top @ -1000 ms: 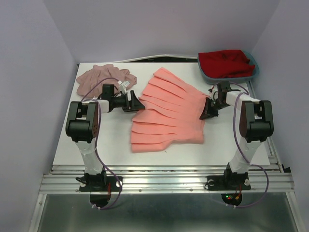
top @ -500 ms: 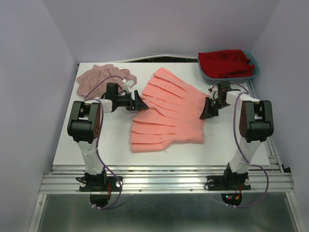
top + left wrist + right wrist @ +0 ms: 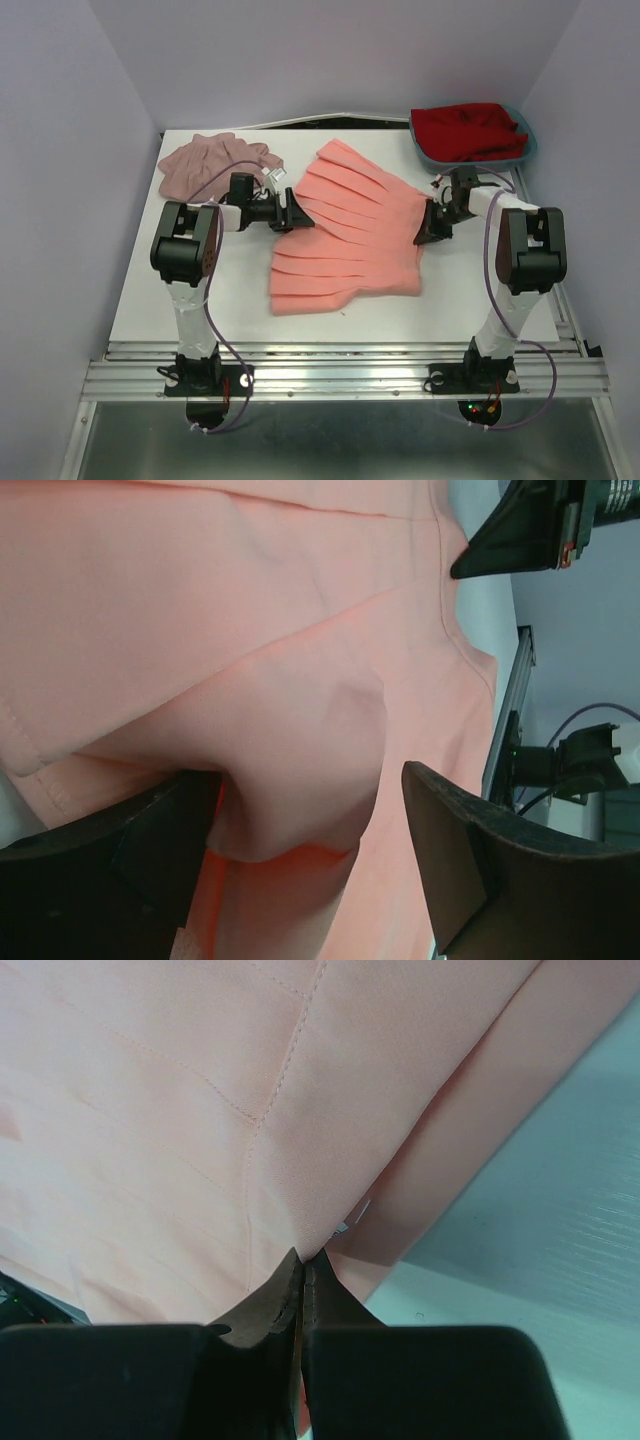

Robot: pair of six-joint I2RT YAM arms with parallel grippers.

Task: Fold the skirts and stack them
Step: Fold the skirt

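The left arm has slid in along the table [image 3: 200, 290] since a second ago, its elbow swinging right, and the left gripper [image 3: 310, 815] has gone from just short of the salmon-coral pleated skirt [image 3: 345, 232] to right on its left edge. Everything else has held: the right arm hasn't budged, and the pleated skirt lies fanned out across the middle of the table exactly as before. The mauve-pink skirt [image 3: 212, 160] is still in its crumpled heap at the far left corner, close behind the left arm. Close up now: the left gripper's jaws stand wide apart, straddling a soft hump of coral fabric. The cloth presses against one finger [image 3: 110, 880], while the other finger [image 3: 480, 870] stands clear with a gap beside it, so nothing is pinched there yet. Over on the other side, the right gripper [image 3: 303, 1260] is clamped tight on the skirt's right edge, fingers pressed together, with the hem drawn to a point between the tips and bare table just beside it. At the far right corner sits the blue bin [image 3: 430, 158] with a red cloth [image 3: 465, 128] piled inside, well apart from both skirts.
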